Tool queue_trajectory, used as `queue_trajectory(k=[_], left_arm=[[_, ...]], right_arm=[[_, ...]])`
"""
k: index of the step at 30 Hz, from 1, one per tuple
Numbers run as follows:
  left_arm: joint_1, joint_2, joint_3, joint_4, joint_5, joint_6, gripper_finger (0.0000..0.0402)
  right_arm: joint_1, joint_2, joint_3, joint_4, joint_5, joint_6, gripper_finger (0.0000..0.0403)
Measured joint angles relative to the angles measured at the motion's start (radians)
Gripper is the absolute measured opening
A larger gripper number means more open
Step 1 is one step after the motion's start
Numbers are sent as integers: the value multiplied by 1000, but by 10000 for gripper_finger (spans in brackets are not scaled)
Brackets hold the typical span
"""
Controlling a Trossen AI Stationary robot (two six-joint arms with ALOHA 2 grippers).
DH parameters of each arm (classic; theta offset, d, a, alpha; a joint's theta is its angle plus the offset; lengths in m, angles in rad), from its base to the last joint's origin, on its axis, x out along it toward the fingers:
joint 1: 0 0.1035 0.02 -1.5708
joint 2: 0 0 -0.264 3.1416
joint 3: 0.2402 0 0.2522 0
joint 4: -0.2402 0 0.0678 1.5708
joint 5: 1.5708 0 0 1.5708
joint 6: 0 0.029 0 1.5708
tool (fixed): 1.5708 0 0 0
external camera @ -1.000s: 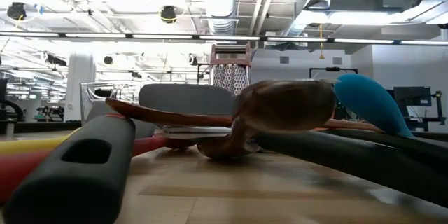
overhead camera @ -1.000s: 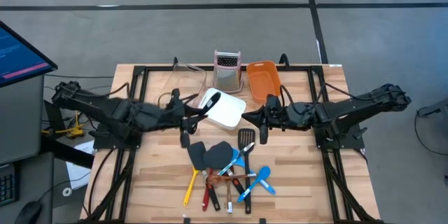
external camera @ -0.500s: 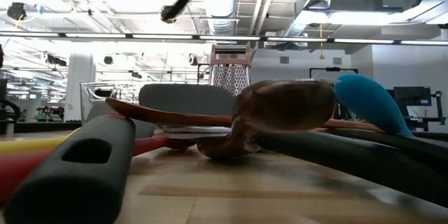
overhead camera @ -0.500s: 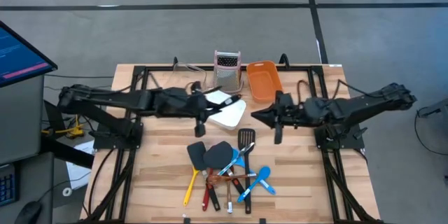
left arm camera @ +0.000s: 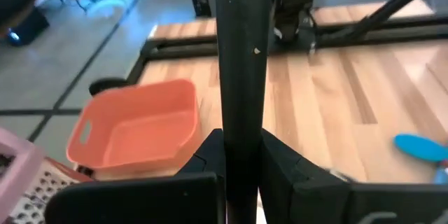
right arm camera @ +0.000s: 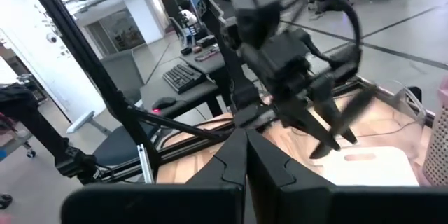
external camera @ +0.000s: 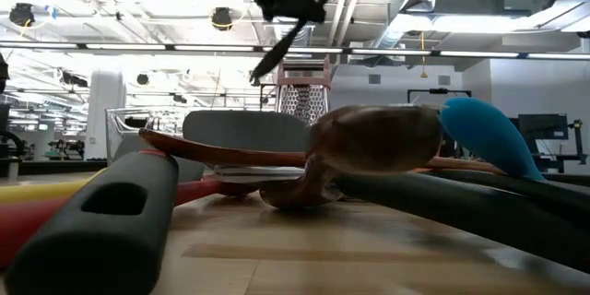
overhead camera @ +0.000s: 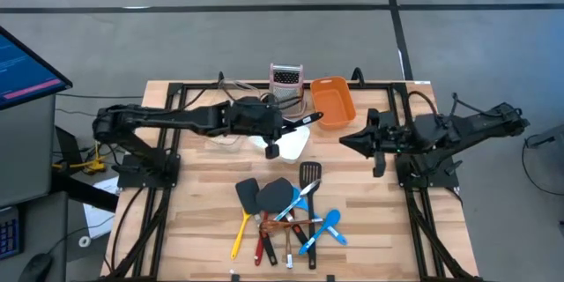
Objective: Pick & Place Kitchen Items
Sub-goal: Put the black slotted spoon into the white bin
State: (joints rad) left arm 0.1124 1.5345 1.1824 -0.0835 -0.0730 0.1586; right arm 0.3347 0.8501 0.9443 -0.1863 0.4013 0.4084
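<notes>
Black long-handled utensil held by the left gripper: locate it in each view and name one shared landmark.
High view: black long-handled utensil at centre, beside the orange rectangular tub.
Low view: top centre, slanting.
Left wrist view: centre, running upward.
Right wrist view: right of centre, blurred.
Landmark: steel box grater with pink top, also in low and left wrist views.

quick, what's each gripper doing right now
Left gripper: shut on a slim black utensil handle, raised over the table near the orange rectangular tub.
Right gripper: shut, holding nothing, at the table's right side.
</notes>
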Motion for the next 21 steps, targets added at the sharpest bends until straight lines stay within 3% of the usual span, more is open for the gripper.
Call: queue_trajectory(k=[9,21], left_arm=[[67,112,0,3,37,47,24],[98,147,-3,-14,71,75,24]], right_arm=[[-2,-8,0,-45,53,0,0],[-2,-6,0,-90,96,0,0]])
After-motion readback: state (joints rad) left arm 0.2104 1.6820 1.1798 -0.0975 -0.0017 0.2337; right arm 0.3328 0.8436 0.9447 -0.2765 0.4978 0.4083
